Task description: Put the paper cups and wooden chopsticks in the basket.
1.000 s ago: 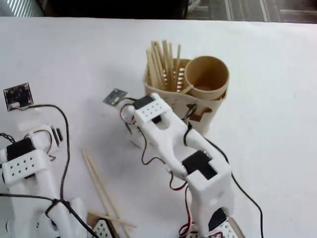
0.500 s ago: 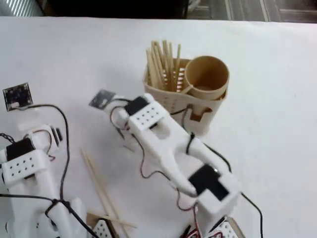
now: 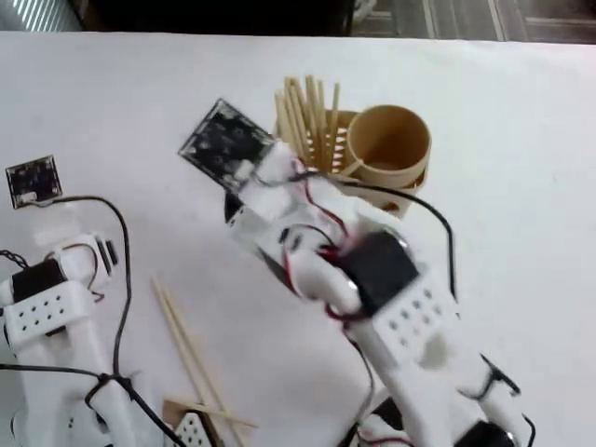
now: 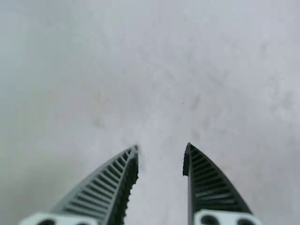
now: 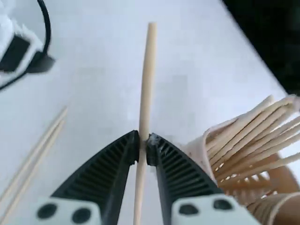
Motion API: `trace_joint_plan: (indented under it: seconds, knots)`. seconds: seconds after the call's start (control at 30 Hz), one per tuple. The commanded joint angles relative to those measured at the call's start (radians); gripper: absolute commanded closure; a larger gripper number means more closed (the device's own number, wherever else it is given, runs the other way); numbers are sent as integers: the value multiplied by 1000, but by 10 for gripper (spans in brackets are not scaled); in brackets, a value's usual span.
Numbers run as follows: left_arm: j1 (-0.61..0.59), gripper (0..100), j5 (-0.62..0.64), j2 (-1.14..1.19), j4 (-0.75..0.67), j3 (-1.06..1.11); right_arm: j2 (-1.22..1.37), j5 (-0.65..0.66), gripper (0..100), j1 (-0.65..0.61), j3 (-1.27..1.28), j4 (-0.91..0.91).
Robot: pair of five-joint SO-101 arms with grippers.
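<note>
My right gripper [image 5: 143, 140] is shut on a single wooden chopstick [image 5: 146, 84], which sticks out straight past the fingertips above the table. The basket [image 5: 197, 145] stands right beside this gripper, with several chopsticks [image 5: 253, 136] fanning out of it. From above, the basket [image 3: 402, 200] holds upright chopsticks [image 3: 303, 116] and a tan paper cup [image 3: 391, 140], and the right arm [image 3: 372, 270] stands raised in front of it. A pair of chopsticks [image 3: 186, 349] lies on the table between the arms. My left gripper [image 4: 161, 152] hangs open over bare white table.
The left arm [image 3: 47, 317] stands at the lower left with a black cable [image 3: 121, 279] looping by it. A small dark board [image 3: 33, 180] lies at the left edge. More loose chopsticks [image 3: 219, 414] lie by the arm bases.
The right arm has lifted and swung up toward the basket, and its wrist board now sits next to the basket's chopsticks. The left arm has stayed still.
</note>
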Motion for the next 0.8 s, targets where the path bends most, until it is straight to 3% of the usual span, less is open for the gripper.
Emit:
trace_joint_plan:
  seconds: [0.0,0.37,0.63,0.77]
  knots:
    - [-5,831,-5,-27,-17,-3,-128,-43,981,-1,-8,-153]
    - [-5,831,-5,-27,-17,-3,-162,-51,981,206,38,-587]
    - [-5,831,-5,-27,-17,-3,-160,-51,981,286,364,-835]
    - [-5,831,-5,-27,-17,-3,-160,-52,980,305,463,-862]
